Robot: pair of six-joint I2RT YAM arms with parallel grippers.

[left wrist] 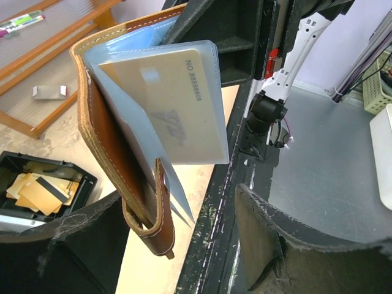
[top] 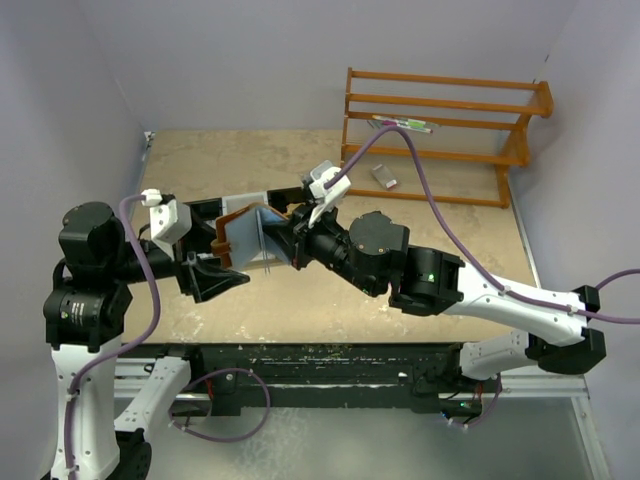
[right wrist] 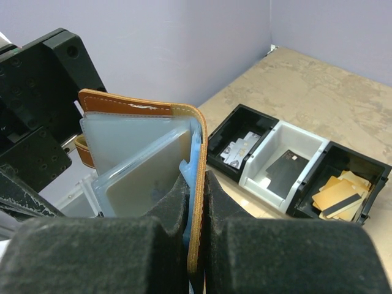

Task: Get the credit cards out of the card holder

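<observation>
The brown leather card holder (right wrist: 141, 107) stands open and upright in the air, with my right gripper (right wrist: 196, 184) shut on the edge of its cover. Clear sleeves fan out of it, and one holds a pale tan credit card (left wrist: 168, 104). A light blue edge (right wrist: 195, 153) shows beside the cover. In the left wrist view the card holder (left wrist: 107, 141) hangs with its snap tab low, close to one finger of my left gripper (left wrist: 180, 202), which is open and grips nothing. From above, the card holder (top: 245, 232) sits between the left gripper (top: 222, 245) and the right gripper (top: 285, 235).
A black-and-white three-compartment tray (right wrist: 278, 125) lies on the table below, holding silvery cards, a black card and orange-yellow pieces (left wrist: 40, 190). An orange wooden rack (top: 440, 130) stands at the back right, with a small metal item (top: 385, 178) under it. The table's front edge runs below the left gripper.
</observation>
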